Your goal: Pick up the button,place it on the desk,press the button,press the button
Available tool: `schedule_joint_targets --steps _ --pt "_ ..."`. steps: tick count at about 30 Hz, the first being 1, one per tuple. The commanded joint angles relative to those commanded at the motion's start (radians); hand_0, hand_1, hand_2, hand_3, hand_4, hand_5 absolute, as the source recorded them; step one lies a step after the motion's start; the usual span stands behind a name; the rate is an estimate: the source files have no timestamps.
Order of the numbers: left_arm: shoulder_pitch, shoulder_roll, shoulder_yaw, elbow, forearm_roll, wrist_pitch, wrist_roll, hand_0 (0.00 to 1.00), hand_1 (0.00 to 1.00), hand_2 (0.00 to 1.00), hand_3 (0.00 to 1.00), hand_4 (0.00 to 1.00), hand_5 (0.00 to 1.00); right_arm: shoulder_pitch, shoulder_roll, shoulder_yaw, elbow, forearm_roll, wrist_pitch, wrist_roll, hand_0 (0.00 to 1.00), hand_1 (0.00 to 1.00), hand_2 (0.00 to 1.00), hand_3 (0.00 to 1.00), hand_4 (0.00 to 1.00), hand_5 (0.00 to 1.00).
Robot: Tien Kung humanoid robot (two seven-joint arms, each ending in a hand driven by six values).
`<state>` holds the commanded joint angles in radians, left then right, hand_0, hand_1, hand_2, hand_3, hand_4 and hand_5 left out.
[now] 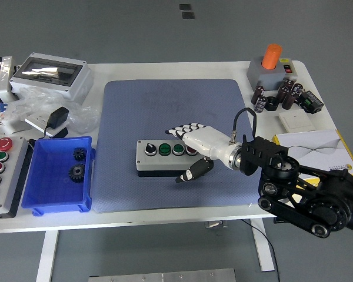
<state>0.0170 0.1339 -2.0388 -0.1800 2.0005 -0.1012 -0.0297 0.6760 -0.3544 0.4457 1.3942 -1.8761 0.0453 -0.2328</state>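
The button box (170, 157), a grey rectangular case with a dark base, is lying on the blue textured mat (176, 117) near its front half. Four round controls are sitting in a row on its top: a black knob, two green buttons and a red button (191, 150) at the right end. The right hand (195, 144), white-shelled with black fingertips, is reaching in from the right and covering that right end; its fingers (179, 130) are lying flat and extended over the box, its thumb (191, 173) is hanging down in front, and it is grasping nothing. Whether a finger is actually touching the red button cannot be told.

Left of the mat, a blue plastic bin (44, 200) is holding two dark gears (76, 164). Beside it, a grey control panel (3, 170) is showing coloured round buttons. Behind them are lying a clear-lidded enclosure (52, 73), crumpled plastic bags (82, 117) and a black adapter (57, 117). At the far right corner, a grey block with an orange cylinder (272, 56) is standing near dark capacitors (276, 97). No print is legible.
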Motion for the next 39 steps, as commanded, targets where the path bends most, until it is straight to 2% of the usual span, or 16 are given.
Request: schedule_joint_targets --steps 9,10,15,16,21,22,27,28,33,34,39 --pt "-0.004 0.003 -0.001 0.0 0.003 -0.001 -0.001 0.738 0.744 0.598 0.595 0.571 0.214 -0.001 0.027 -0.041 -0.067 -0.007 -0.063 -0.003 0.998 0.998 0.998 0.998 0.998 0.423" --pt "-0.003 0.003 -0.002 0.0 0.004 -0.001 -0.001 0.738 0.744 0.598 0.595 0.569 0.212 0.0 0.03 -0.048 -0.075 -0.007 -0.069 -0.003 0.962 0.967 0.998 0.998 0.998 0.411" --pt "-0.003 0.005 -0.001 0.0 0.003 -0.001 -0.001 0.738 0.744 0.598 0.595 0.569 0.212 -0.002 0.051 -0.081 -0.125 -0.005 -0.102 -0.006 0.962 0.967 0.998 0.998 0.998 0.411" --pt "-0.003 0.005 -0.001 0.0 0.003 -0.002 -0.001 0.738 0.744 0.599 0.595 0.567 0.21 -0.003 0.053 -0.086 -0.134 -0.004 -0.109 -0.007 0.797 0.872 0.931 0.998 0.998 0.386" --pt "-0.004 0.007 -0.001 0.0 0.003 -0.002 -0.002 0.738 0.744 0.599 0.595 0.567 0.21 -0.007 0.059 -0.105 -0.165 -0.005 -0.144 -0.011 0.797 0.872 0.931 0.998 0.998 0.386" --pt "-0.005 0.008 -0.002 0.0 0.004 -0.002 -0.002 0.737 0.744 0.598 0.596 0.568 0.208 -0.007 0.06 -0.108 -0.168 -0.006 -0.154 -0.012 0.637 0.763 0.802 0.993 0.945 0.231" --pt "-0.006 0.009 -0.004 0.0 0.007 -0.002 -0.003 0.737 0.744 0.598 0.596 0.568 0.208 -0.007 0.067 -0.118 -0.18 -0.006 -0.203 -0.014 0.637 0.763 0.802 0.993 0.945 0.231" --pt "-0.007 0.008 -0.003 0.0 0.006 -0.002 -0.003 0.737 0.744 0.599 0.596 0.567 0.205 -0.007 0.068 -0.12 -0.183 -0.005 -0.21 -0.014 0.37 0.555 0.607 0.789 0.835 0.119" --pt "-0.009 0.007 -0.001 0.0 0.003 -0.003 -0.004 0.737 0.744 0.599 0.596 0.567 0.205 -0.007 0.07 -0.112 -0.194 0.01 -0.263 -0.016 0.37 0.555 0.607 0.789 0.835 0.119" --pt "-0.009 0.007 -0.001 0.0 0.002 -0.002 -0.004 0.737 0.743 0.599 0.596 0.567 0.204 -0.006 0.07 -0.105 -0.195 0.016 -0.278 -0.018 0.238 0.388 0.413 0.534 0.663 0.029" --pt "-0.007 0.006 -0.001 0.0 0.0 -0.001 -0.002 0.737 0.743 0.599 0.596 0.567 0.204 0.005 0.077 -0.046 -0.207 0.041 -0.347 -0.062 0.238 0.388 0.413 0.534 0.663 0.029"
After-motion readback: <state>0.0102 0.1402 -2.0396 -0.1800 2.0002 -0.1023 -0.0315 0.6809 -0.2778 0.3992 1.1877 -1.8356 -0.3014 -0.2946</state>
